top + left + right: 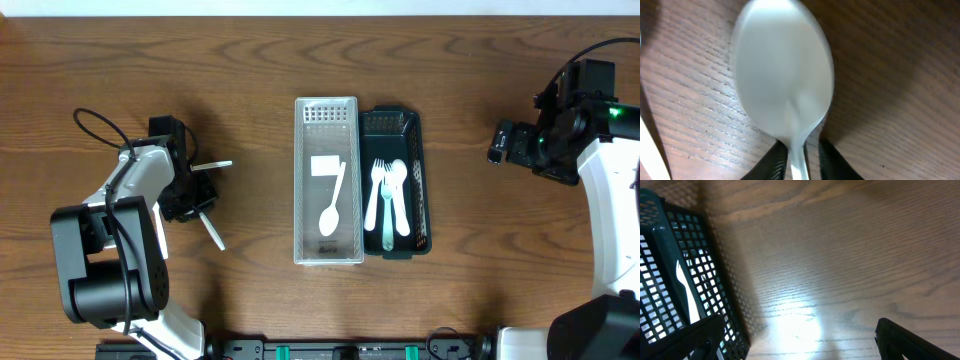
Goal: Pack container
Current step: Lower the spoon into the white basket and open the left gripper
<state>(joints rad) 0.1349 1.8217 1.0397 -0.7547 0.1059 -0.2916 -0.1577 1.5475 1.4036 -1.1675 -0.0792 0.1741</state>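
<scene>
**A:** Eyes on the spoon (782,75). It's down at the table in the left gripper (801,152), fingers (771,162) nipped onto the neck just under the bowl. That's out at the left of the table (250,60), well apart from both containers.

**B:** And the drop zone is the clear tray (327,262) in the middle, a second spoon (332,210) lying in it. The dark basket (423,180) touches its right side, with white cutlery (388,195) inside.

**A:** I'd judge this one is bound for one of those. Trouble is the grip: a narrow pinch with a big bowl out front. Swing it across too fast and it could swivel or slide free.

**B:** Come in low and the bowl could clip the tray's rim. The tray looks light, so it would shove against the basket. Let go too high and the spoon bounces out.

**A:** There's a white strip (647,150) on the wood beside the gripper too. Too little of it shows to name.

**B:** The right gripper (799,325) is spread wide with nothing in it, hanging off to the right of the basket. If both arms head for the middle together, that's a clash.
</scene>
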